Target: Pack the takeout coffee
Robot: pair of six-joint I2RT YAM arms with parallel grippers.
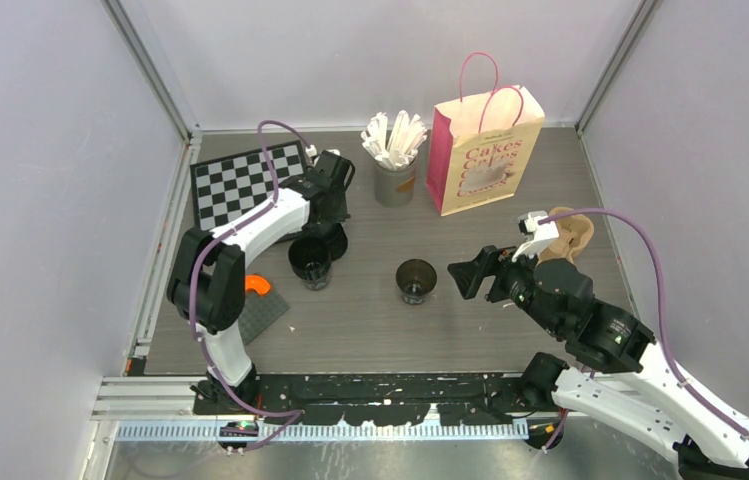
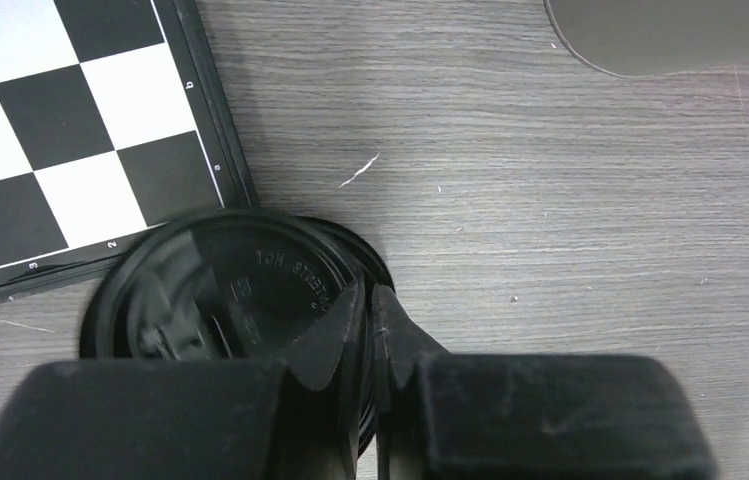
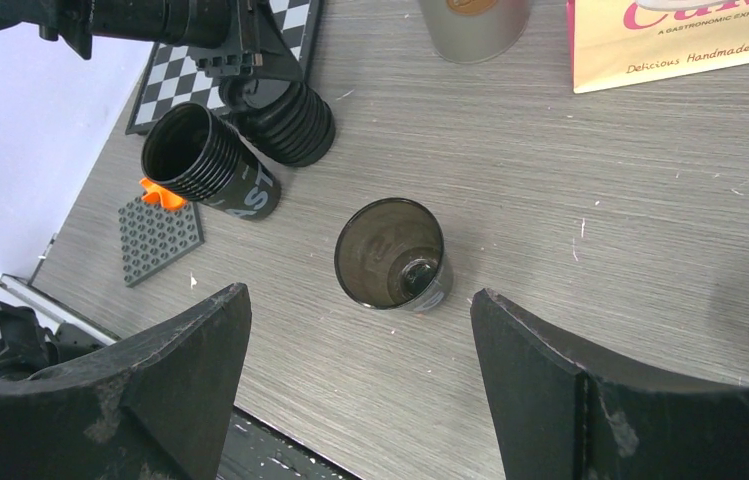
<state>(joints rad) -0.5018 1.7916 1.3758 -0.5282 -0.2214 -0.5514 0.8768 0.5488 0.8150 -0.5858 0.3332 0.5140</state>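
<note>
Left wrist: left pincer [image 2: 369, 297] pinching glossy round lid [image 2: 235, 285] at rim; right pincer [image 3: 360, 300] spread.

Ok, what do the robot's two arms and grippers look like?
The left arm and right arm have white links and black joints, each trailed by a purple cable. The left gripper and right gripper are black, with two wedge-shaped fingers.

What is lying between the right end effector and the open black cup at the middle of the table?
Nothing. Only bare grey table separates the right end effector from the open black cup; the top external view shows it.
</note>
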